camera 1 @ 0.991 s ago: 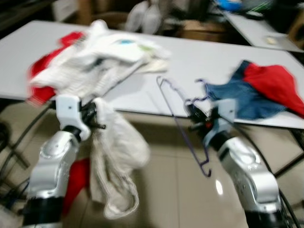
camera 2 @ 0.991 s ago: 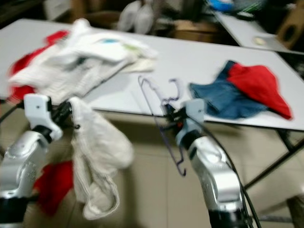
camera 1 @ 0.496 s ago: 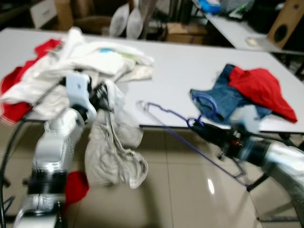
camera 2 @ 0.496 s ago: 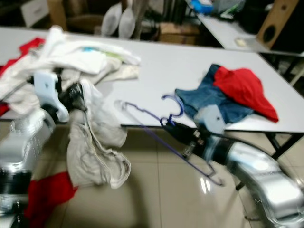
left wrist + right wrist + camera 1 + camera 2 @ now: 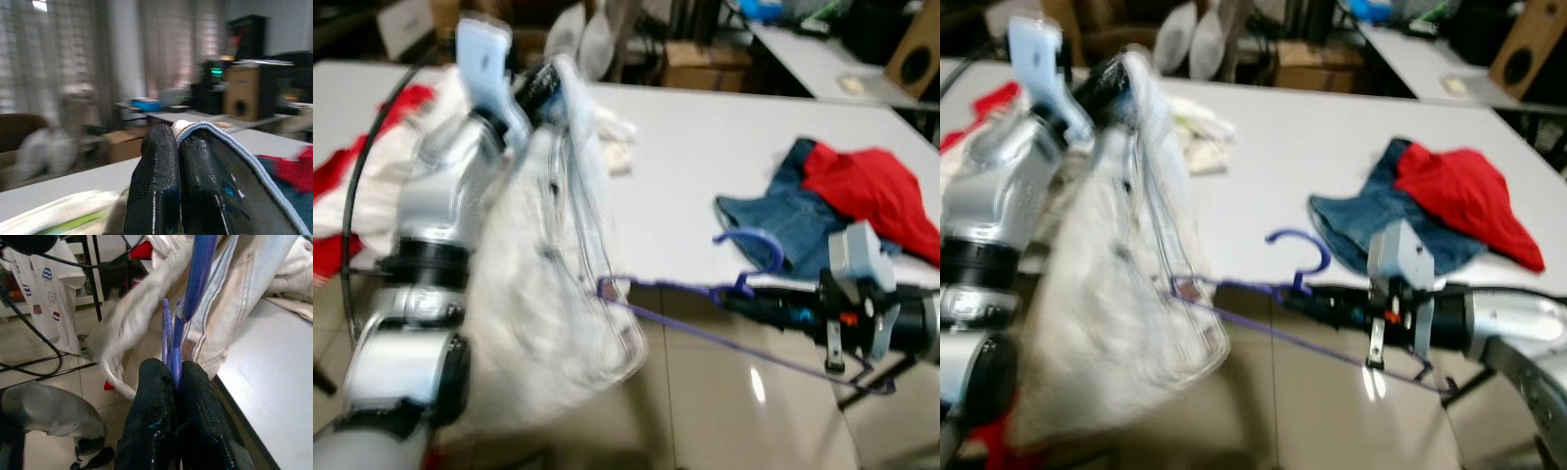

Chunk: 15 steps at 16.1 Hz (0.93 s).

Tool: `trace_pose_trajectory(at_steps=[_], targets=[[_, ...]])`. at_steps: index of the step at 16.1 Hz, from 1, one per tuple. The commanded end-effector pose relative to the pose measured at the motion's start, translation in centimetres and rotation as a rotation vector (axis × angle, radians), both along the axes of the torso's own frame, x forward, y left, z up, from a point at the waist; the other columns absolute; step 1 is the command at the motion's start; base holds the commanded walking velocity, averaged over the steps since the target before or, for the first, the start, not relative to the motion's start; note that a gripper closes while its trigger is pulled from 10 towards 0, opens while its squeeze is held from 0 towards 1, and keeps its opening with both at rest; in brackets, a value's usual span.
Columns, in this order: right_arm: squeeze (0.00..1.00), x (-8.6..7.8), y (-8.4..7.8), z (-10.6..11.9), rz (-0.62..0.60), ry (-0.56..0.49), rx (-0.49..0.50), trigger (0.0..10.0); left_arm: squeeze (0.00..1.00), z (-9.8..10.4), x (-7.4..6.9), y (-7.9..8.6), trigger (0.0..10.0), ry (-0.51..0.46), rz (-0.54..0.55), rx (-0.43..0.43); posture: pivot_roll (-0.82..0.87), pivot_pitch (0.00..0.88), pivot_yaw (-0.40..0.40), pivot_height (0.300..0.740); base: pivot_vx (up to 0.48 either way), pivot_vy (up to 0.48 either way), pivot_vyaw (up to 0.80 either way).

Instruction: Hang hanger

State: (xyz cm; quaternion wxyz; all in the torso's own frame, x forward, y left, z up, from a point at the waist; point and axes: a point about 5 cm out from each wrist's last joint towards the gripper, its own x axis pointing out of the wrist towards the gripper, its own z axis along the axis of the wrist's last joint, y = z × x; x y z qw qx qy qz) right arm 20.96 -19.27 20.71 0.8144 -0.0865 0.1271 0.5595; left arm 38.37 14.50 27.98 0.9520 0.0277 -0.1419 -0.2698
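— What is shown in the eye views?
— A white garment (image 5: 543, 284) is held raised by the left gripper (image 5: 546, 83) before the desk (image 5: 705, 166). A purple hanger (image 5: 1307, 304) is clamped by the right gripper (image 5: 1307, 299), its far corner touching the garment.

— And in the wrist views?
— Left jaws are clenched on cloth; right jaws are clenched on the hanger's wire.
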Motion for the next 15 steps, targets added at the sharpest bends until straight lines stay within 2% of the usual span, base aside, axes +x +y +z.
trace_pose_trajectory(at_steps=[1,2,5,8,9,12,13,14,15], targets=[[0.00,0.0,0.5,0.1,0.017,-0.012,-0.012,10.0,0.00,2.0,-0.1,0.2,10.0,-0.069,-0.010,-0.007,-0.14,0.000,-0.026,0.740,0.390,0.000,0.00],[0.00,0.0,1.1,-0.2,0.042,0.000,-0.002,10.0,0.00,2.7,0.1,-0.2,10.0,-0.089,-0.031,-0.006,-0.13,0.000,-0.029,0.740,0.394,0.000,0.00],[0.00,0.0,1.6,0.2,0.073,0.003,0.023,10.0,0.00,3.1,0.6,-0.6,10.0,-0.106,-0.044,0.014,-0.13,0.000,-0.033,0.740,0.395,0.000,0.00],[0.00,0.9,1.9,-0.1,0.054,-0.016,-0.003,10.0,0.00,4.1,0.1,-2.1,10.0,-0.141,-0.125,-0.004,-0.12,0.000,-0.039,0.740,0.398,0.000,0.00],[0.00,1.7,1.9,-0.4,0.014,-0.032,-0.027,10.0,0.00,4.6,-0.2,-2.4,10.0,-0.156,-0.154,-0.018,-0.12,0.000,-0.039,0.740,0.394,0.000,0.00],[0.00,5.8,0.6,-0.6,-0.280,-0.163,-0.143,10.0,0.00,7.0,-1.4,-3.0,10.0,-0.216,-0.262,-0.111,-0.12,0.000,-0.048,0.740,0.391,0.000,0.00],[0.00,7.4,0.0,0.5,-0.395,-0.256,-0.122,10.0,0.00,8.2,-1.9,-3.2,10.0,-0.241,-0.311,-0.160,-0.12,0.000,-0.049,0.740,0.394,0.000,0.00],[0.00,8.2,-0.2,1.2,-0.448,-0.303,-0.096,10.0,0.00,8.8,-2.1,-3.2,10.0,-0.255,-0.328,-0.181,-0.12,0.000,-0.049,0.740,0.390,0.000,0.00],[0.00,9.4,-0.4,2.9,-0.546,-0.397,-0.026,10.0,0.00,10.4,-2.7,-2.9,10.0,-0.309,-0.338,-0.220,-0.12,0.000,-0.049,0.740,0.394,0.000,0.00]])
